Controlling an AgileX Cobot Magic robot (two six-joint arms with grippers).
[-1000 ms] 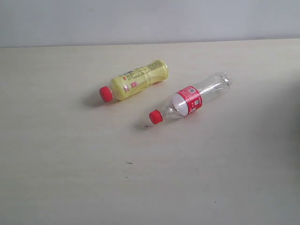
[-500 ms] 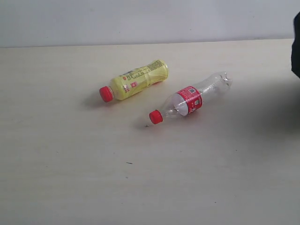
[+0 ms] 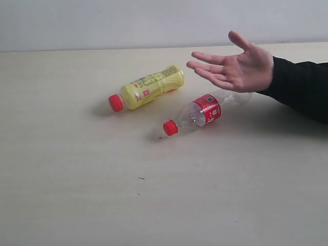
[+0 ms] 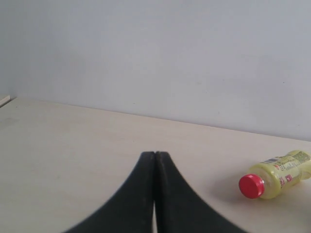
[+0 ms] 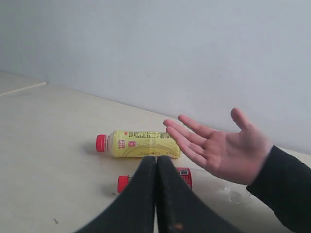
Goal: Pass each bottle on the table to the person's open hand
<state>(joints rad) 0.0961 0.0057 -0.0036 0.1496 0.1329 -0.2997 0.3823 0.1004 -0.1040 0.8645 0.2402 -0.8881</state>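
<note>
From the exterior view, two bottles lie on their sides on the bench [image 3: 77,195]. The yellow bottle [image 3: 149,87] is farther back, and the clear bottle [image 3: 201,114] with the red label is just in front of it; both red caps point left. A person's open hand [image 3: 237,67] hovers palm up over the clear bottle's base end and hides that end. No arm shows in this view.

In the left wrist view, the left claw [image 4: 155,155] has its two dark fingers pressed together with nothing between them. The yellow bottle sits off to one side, cap toward the camera, well apart from the claw.

In the right wrist view, the right claw [image 5: 156,160] is likewise closed and empty. It points between the two bottles, with the hand waiting beyond.

I'd worry most about the clear bottle. The palm hangs so close above it that a reach there could knock the fingers or the dark sleeve [image 3: 302,84]. Both bottles are round and look light, so a nudge from a closed claw could send one rolling across the bench.
</note>
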